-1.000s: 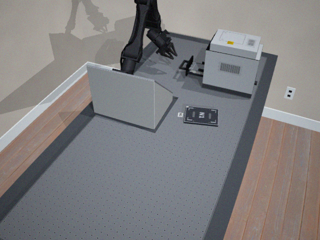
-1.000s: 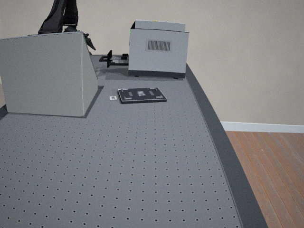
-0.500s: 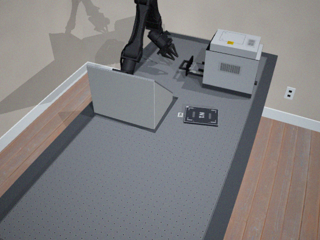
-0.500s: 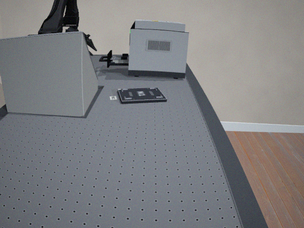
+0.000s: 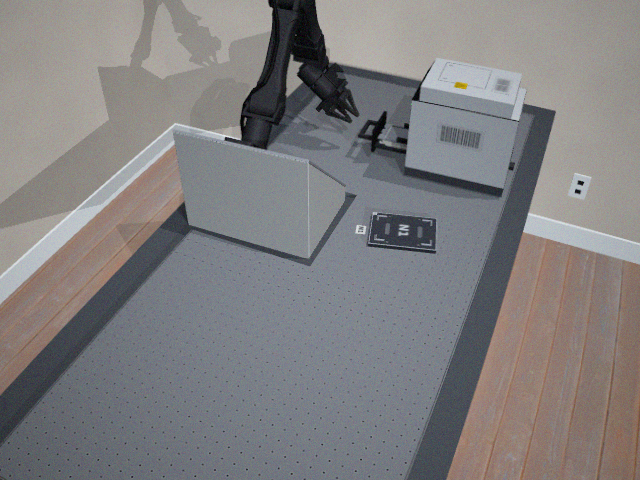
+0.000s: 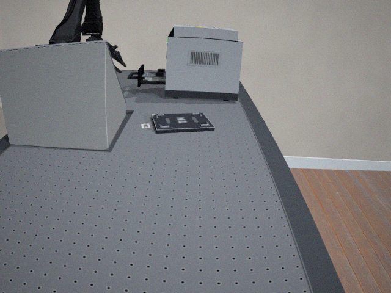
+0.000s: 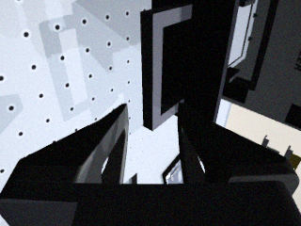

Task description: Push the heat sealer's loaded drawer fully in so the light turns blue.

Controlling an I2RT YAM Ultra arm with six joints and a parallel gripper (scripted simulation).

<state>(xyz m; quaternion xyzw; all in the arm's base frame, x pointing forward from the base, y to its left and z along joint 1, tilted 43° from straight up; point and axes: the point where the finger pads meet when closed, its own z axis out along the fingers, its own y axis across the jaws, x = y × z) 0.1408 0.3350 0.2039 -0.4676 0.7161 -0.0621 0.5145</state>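
The grey heat sealer (image 5: 460,134) (image 6: 201,72) stands at the table's far right. Its drawer is pulled out to the left, with the black front panel (image 5: 379,131) (image 6: 140,74) (image 7: 182,51) upright at its end. The loaded plate with the frame (image 5: 392,135) (image 6: 153,74) (image 7: 241,32) lies behind that panel; I cannot make out the sheet's detail. The sealer's light (image 6: 167,40) is green. My gripper (image 5: 347,111) (image 6: 121,62) (image 7: 152,112) is partly open and empty. It hangs just left of the drawer front, a little above it, fingers pointing toward it and apart from it.
A large grey wedge-shaped box (image 5: 242,191) (image 6: 53,94) stands in front of the arm's base. A black flat nest plate marked N1 (image 5: 402,232) (image 6: 182,121) lies in front of the sealer, with a small white tag (image 5: 360,228) (image 6: 145,126) beside it.
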